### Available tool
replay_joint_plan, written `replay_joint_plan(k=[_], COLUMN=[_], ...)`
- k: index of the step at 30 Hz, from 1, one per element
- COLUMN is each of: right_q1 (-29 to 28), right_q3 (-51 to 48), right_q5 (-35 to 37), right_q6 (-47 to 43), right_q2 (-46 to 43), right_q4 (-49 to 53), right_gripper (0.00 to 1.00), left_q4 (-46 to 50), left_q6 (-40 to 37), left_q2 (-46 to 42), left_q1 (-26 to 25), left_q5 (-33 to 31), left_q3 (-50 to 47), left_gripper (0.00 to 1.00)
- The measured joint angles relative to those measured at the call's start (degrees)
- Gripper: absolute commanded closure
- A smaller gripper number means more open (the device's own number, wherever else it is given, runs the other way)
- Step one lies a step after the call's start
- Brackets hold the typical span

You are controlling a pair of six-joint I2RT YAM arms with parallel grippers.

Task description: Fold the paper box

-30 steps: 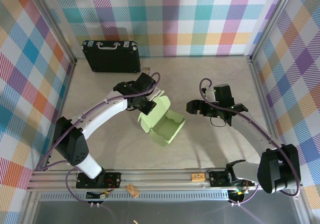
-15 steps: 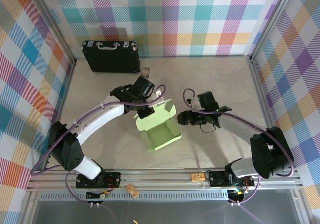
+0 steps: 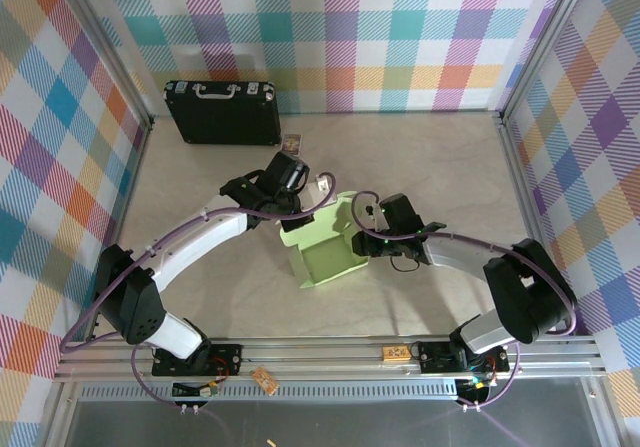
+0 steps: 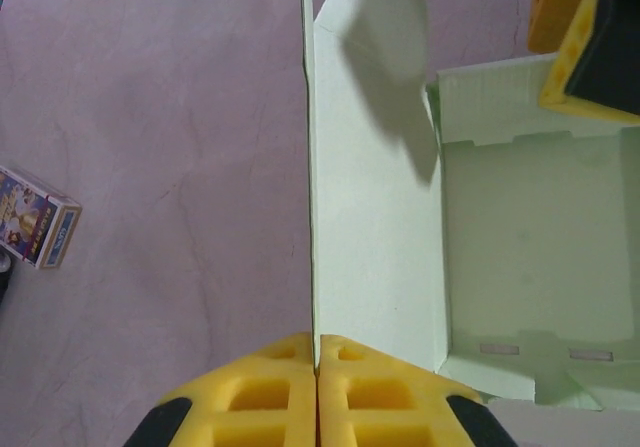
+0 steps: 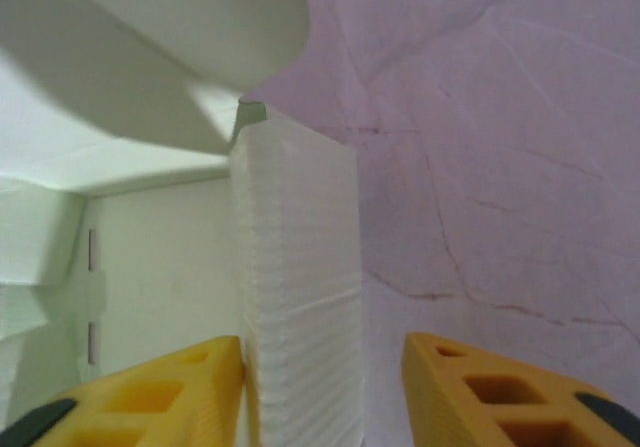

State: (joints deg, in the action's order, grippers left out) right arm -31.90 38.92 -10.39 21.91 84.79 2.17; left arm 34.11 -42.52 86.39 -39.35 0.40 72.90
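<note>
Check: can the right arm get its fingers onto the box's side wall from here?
Probably yes. The right fingers straddle the side wall of the box, one inside and one outside, with nothing else between them. The left fingers pinch another flap, clear of that wall.

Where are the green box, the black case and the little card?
box [image 3: 325,257], top view, its broad near panel
case [image 3: 225,119], top view, its black face
card [image 4: 35,229], left wrist view, its printed face
</note>
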Motion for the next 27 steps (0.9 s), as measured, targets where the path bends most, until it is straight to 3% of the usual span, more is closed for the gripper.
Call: replay_joint_plan(k=[4,7,10,17,23,27], right_q1=[-0.61,-1.40,-1.95,-2.95,-3.93,-4.96], right_q3=[0.00,0.00,0.00,-1.75,-3.34,-4.50], right_q5=[1.62,3.41,5.11,8.76,12.72,15.37], right_q6=[-0.17,-0.24,-0.09,0.79,1.40,1.68], right_q2=[0.81,1.20,1.90,2.16,0.70,-1.75], right_q4=[-1.90,-2.62,-2.82,-5.42,-6.84,-6.78], right_gripper=[0.71,0.78,0.82,0.90,0.92,0.93], left_q4=[-0.39,-1.03,-2.67,-13.22,-11.30,-8.68], left_q6=[-0.31,1.53,4.59,22.34,48.00,63.47], left_q2=[0.00,0.00,-0.39,-14.05,-31.17,-40.79], left_q1=[0.00,0.00,0.00,0.00,0.74,1.31], left_q5=[0.72,0.81,0.79,-3.98,-13.81,-14.45], left_q3=[0.00,0.00,-0.24,-9.86,-17.79,-30.27], left_gripper=[0.82,0.57,0.40,0.19,0.20,0.25])
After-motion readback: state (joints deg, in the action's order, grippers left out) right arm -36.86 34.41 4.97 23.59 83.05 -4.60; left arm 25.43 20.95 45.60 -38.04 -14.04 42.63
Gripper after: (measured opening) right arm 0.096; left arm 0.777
